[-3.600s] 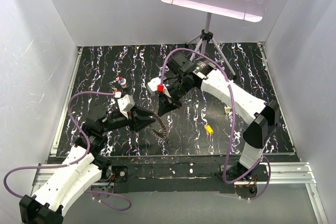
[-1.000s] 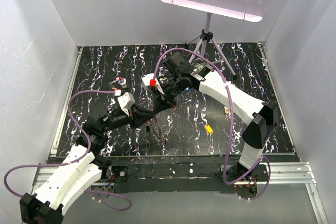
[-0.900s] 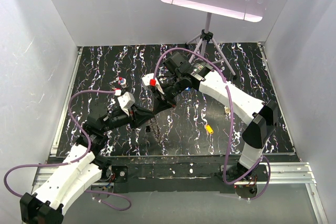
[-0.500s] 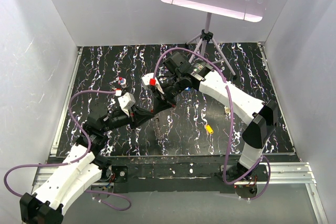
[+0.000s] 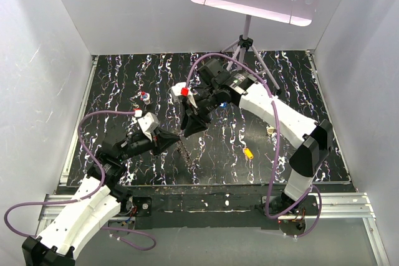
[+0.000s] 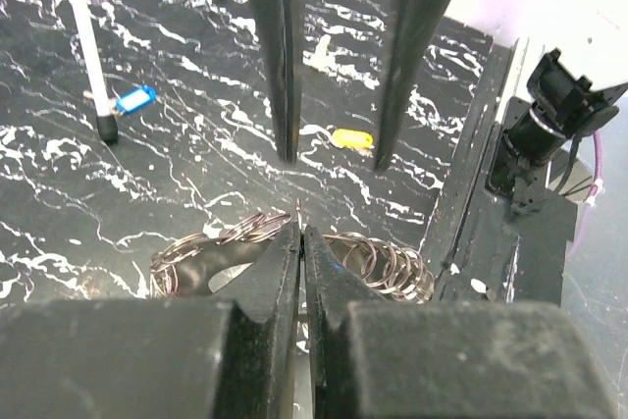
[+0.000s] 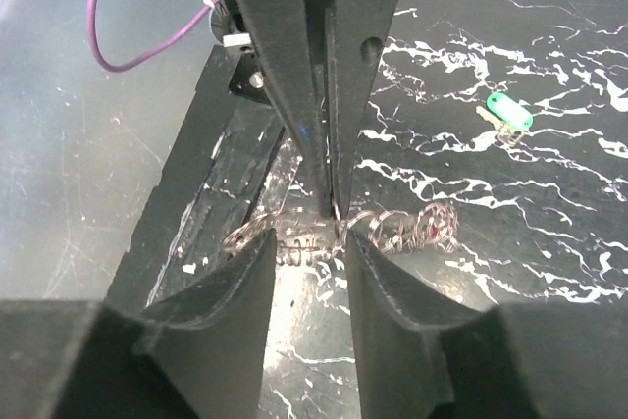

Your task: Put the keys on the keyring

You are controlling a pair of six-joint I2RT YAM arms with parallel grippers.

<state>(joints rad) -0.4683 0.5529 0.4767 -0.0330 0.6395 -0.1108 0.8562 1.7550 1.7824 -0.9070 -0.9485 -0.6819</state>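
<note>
None of the keys (image 5: 248, 152) looks threaded yet; all that work remains. At the table's (image 5: 118, 73) front, the left gripper (image 6: 299, 233) is clamped on the keyring (image 6: 388, 260). Just beyond, the right gripper (image 6: 332, 156) hovers with parted, empty jaws. Farther off lie the yellow key (image 6: 351, 137) and blue key (image 6: 132, 100).

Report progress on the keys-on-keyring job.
Done: nothing certain; no key shows clearly threaded on the keyring. In hand: left pincer shut on the keyring; right pincer open and empty, facing it. Left: yellow key, blue key and green key lie loose.
</note>
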